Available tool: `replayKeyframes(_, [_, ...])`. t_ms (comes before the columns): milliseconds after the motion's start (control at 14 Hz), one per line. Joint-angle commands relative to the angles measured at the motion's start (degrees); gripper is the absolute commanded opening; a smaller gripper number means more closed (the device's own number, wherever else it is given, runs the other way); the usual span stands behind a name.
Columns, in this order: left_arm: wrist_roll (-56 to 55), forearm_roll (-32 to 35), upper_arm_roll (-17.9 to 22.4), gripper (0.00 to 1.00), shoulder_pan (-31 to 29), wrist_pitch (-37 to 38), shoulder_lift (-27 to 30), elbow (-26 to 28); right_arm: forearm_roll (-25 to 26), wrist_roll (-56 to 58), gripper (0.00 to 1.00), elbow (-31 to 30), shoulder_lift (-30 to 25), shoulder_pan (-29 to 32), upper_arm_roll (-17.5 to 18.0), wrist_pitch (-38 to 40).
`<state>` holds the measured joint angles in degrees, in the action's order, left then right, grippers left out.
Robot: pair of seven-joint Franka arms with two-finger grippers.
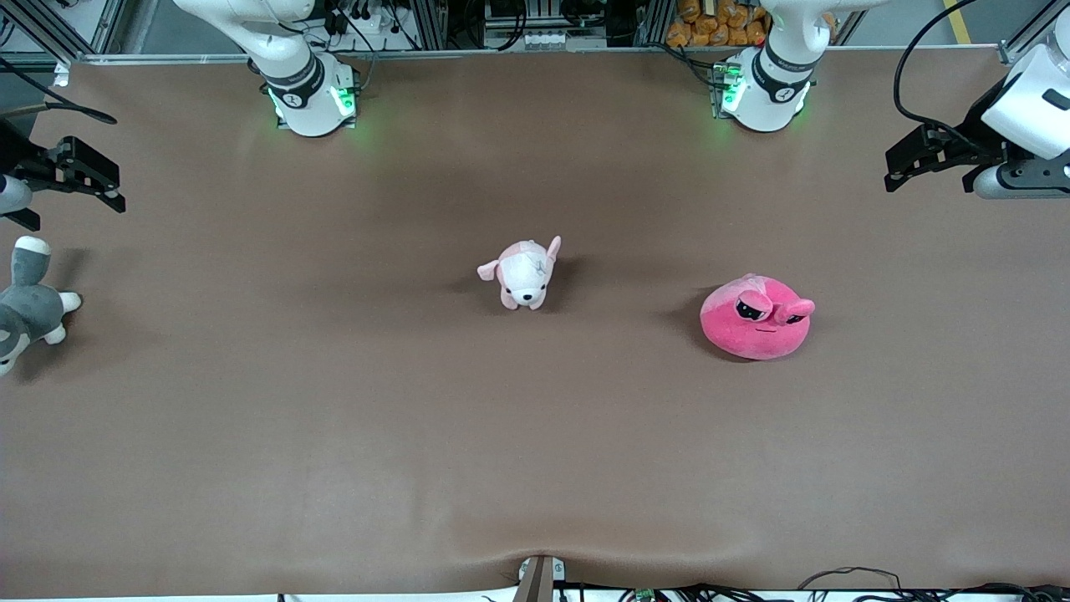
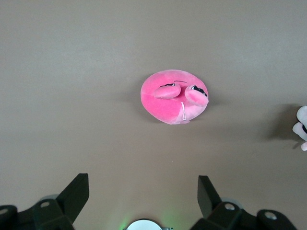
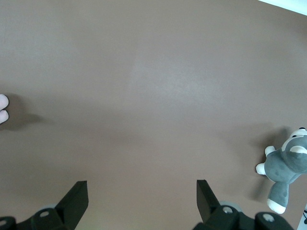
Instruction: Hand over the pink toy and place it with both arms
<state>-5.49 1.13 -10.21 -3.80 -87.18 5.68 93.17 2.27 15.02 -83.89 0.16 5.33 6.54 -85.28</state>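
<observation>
Looking at the left gripper [image 2: 141,196], you see its fingers [image 2: 76,192] spread wide and empty, up over the table [image 1: 535,468] edge at the left arm's end. Your right gripper [image 3: 142,197] hangs equally spread, holding nothing, over the right arm's end. The pink toy [image 1: 756,318] sits flat on the table toward the left arm's end, eyes facing the front edge, its wider axis running along the table's length.

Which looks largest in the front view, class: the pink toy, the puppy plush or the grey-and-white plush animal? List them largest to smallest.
1. pink toy, clearly the largest.
2. and 3. unsure: the puppy plush shows whole, but the grey-and-white plush animal is cut off by the picture's edge, so the two cannot be fairly ranked.
</observation>
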Motion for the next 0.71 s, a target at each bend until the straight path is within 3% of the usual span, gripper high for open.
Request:
replayKeyframes(0, [1.18,-0.86,0.10,1.00,-0.59,0.17,-0.58,-0.97,-0.16,0.63,1.00,0.92,0.19,-0.05,-0.30,0.91])
replayKeyframes(643, [1.10,-0.77,0.36,1.00,-0.95,0.35,-3.22,-3.26,-0.16,0.63,1.00,0.92,0.80,0.39,-0.30,0.91])
